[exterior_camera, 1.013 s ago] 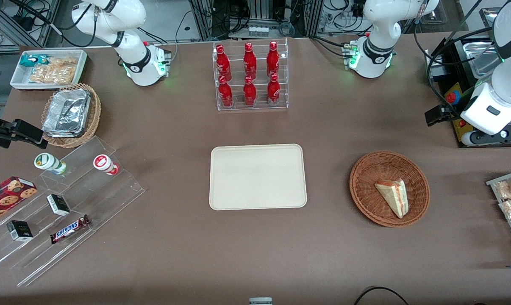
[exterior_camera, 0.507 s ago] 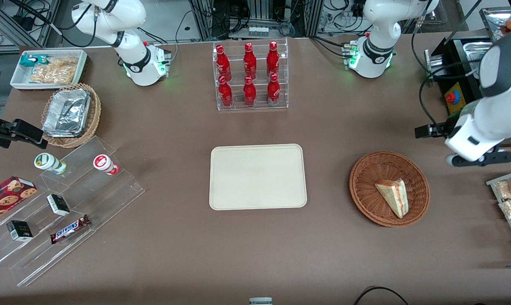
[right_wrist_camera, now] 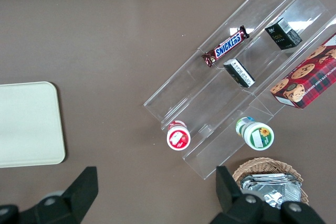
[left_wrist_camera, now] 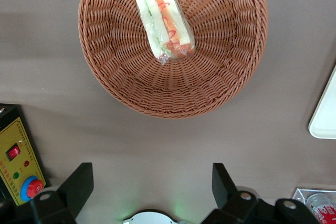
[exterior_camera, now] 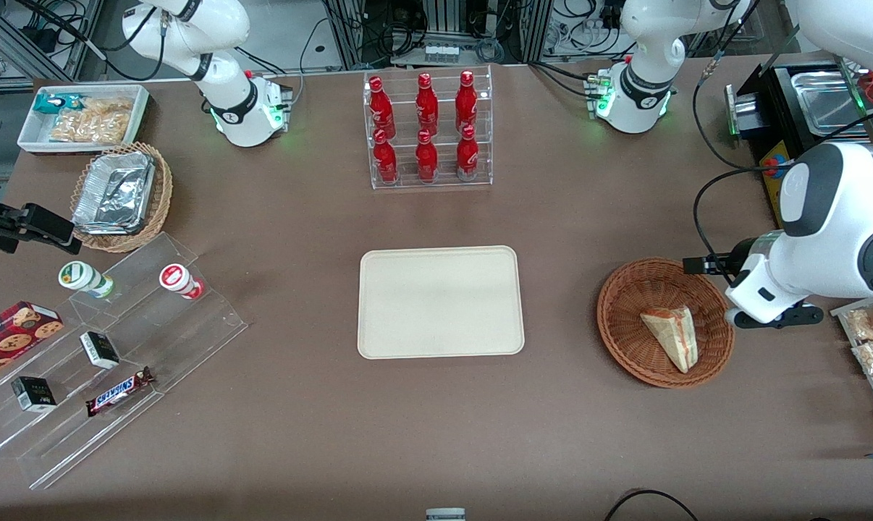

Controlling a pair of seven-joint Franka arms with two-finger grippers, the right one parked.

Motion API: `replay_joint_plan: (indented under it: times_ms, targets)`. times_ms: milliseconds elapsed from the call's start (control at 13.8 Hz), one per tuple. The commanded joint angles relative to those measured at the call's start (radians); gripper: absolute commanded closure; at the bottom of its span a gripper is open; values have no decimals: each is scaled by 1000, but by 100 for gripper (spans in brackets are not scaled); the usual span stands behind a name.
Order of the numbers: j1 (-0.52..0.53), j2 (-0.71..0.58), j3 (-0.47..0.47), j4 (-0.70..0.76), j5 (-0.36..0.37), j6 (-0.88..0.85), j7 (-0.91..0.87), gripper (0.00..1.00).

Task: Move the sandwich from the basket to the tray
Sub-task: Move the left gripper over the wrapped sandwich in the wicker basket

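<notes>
We see the sandwich (exterior_camera: pixel 671 336) lying in the basket (exterior_camera: pixel 625 304) on the counter (exterior_camera: pixel 407 434), at about 3 o'clock from the bare tray (exterior_camera: pixel 440 301). The jaws (left_wrist_camera: pixel 152 184), spread wide and holding nothing, hover above the counter just beside the basket's rim.

A brown table (exterior_camera: pixel 567 217) carries the tray (exterior_camera: pixel 440 302) at its middle; the basket (exterior_camera: pixel 664 322) toward the working arm's end; a bottle rack (exterior_camera: pixel 428 130) farther from the camera; the gripper (left_wrist_camera: pixel 149 179) hangs open above the table beside the basket
</notes>
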State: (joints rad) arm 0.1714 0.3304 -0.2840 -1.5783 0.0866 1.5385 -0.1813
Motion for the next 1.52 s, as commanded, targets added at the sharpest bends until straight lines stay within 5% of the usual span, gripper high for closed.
replay_joint_plan:
  times_ms: [0, 362, 796, 1447]
  targets:
    - [-4, -31, -1, -6, 2, -3, -14, 0]
    - [5, 33, 11, -23, 7, 38, -142, 0]
    - [11, 64, 39, -245, 4, 386, -342, 0]
    - [13, 111, 60, -330, -11, 589, -375, 0]
